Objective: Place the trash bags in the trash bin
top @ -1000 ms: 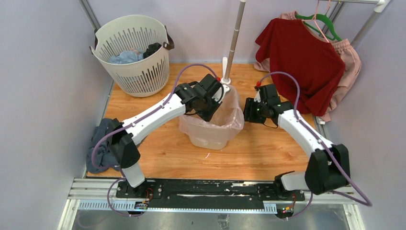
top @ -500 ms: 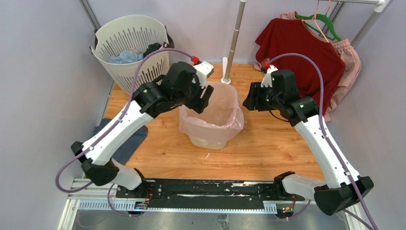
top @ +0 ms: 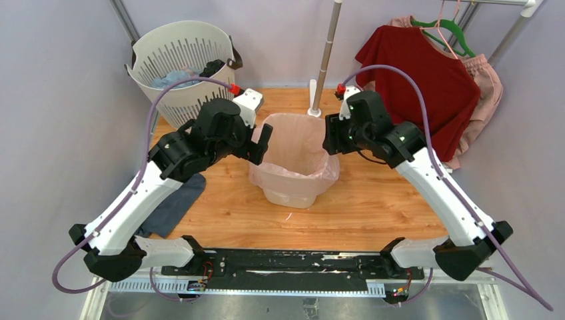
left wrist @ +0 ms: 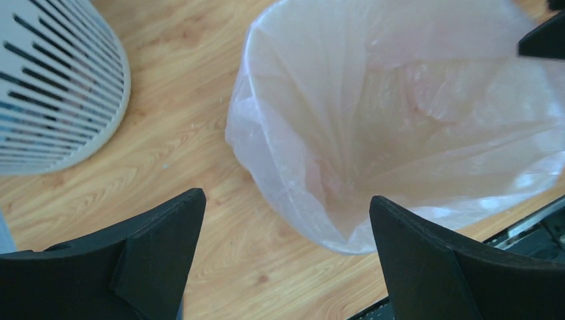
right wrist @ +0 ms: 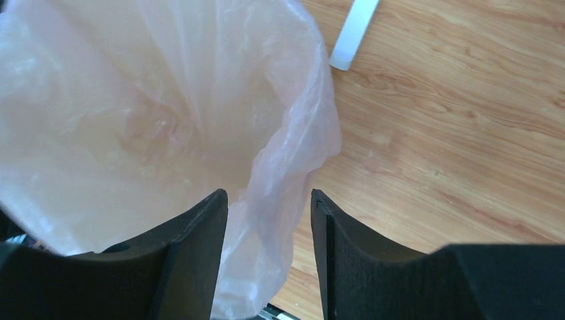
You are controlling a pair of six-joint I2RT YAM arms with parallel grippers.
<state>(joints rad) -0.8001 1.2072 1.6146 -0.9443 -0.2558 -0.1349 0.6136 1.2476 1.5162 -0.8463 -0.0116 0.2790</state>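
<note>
Free passage near and right of bin (top: pixel 290 197). Hemmed far by pole (top: pixel 324 63), far left by basket (top: pixel 183 73), far right by shirt (top: pixel 413 80), left by cloth (top: pixel 170 207).

Pale lilac walls (top: pixel 60 100) enclose wooden floor (top: pixel 373 207). White slotted basket (top: pixel 170 50) stands beyond left fingers (top: pixel 262 141), in back corner. Tan pole (top: pixel 328 47) rises beyond right fingers (top: pixel 331 140); red shirt (top: pixel 420 80) on green hanger (top: pixel 460 33) hangs farther right. Soft, even light.
</note>
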